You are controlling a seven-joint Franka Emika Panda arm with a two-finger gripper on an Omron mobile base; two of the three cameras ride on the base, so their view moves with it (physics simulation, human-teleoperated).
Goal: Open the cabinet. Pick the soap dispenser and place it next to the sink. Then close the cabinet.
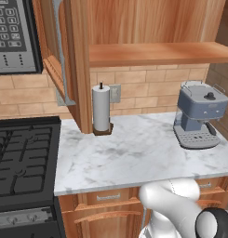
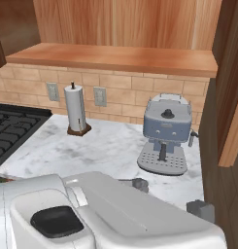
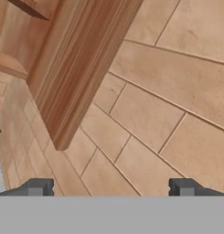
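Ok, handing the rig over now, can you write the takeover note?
Gripper: open, holding nothing, facing the tiled wall beside a cabinet door edge.
Cabinet: doors swung open, shelf floor exposed.
Soap dispenser: I can't tell where it is or whether it has been placed by the sink; check first.
Counter: paper roll and coffee machine.
Done: cabinet opened.
Left: confirm the dispenser, then close the cabinet.
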